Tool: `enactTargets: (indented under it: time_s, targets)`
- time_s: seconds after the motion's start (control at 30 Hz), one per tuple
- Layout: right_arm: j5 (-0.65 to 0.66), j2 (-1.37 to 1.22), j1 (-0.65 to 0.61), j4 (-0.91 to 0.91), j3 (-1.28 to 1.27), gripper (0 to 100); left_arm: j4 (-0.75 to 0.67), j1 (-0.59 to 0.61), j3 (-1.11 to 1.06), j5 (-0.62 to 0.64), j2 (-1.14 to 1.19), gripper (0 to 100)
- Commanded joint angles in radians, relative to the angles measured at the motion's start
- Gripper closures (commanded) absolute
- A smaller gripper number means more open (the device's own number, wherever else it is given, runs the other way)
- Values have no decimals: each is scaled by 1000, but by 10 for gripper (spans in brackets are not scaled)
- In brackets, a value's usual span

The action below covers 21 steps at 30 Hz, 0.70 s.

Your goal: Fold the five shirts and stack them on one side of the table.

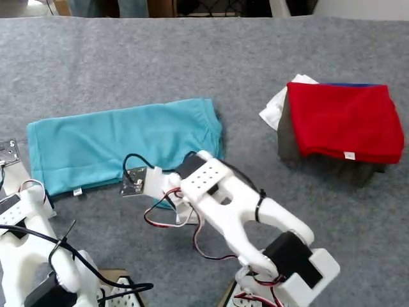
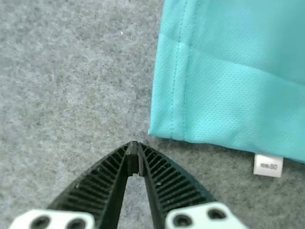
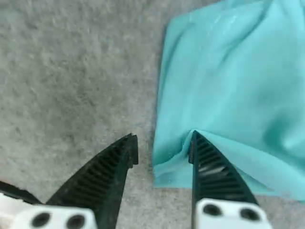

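On the desk (image 1: 192,57), right fingers (image 3: 209,162) gape astride the teal shirt (image 1: 121,144) edge; left fingers (image 2: 162,176) rest clenched, empty, just beside it.

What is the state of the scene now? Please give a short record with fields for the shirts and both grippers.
teal shirt: lies flat in a long strip on the grey table, apart from the stack
stack: red shirt on top; white, grey and blue cloth under it
left gripper: shut, empty, beside the teal shirt's corner
right gripper: open, astride the teal shirt's edge
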State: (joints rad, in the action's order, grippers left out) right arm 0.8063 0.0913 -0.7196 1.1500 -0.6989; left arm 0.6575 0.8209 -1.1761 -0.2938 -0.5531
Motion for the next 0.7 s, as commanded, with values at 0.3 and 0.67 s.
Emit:
enactTargets:
  time_s: [0.3, 0.67]
  targets:
    - [84, 188, 210, 232, 51, 814, -11, -13, 2, -9, -20, 970]
    - [173, 303, 311, 321, 18, 814, -8, -13, 2, -9, -21, 970]
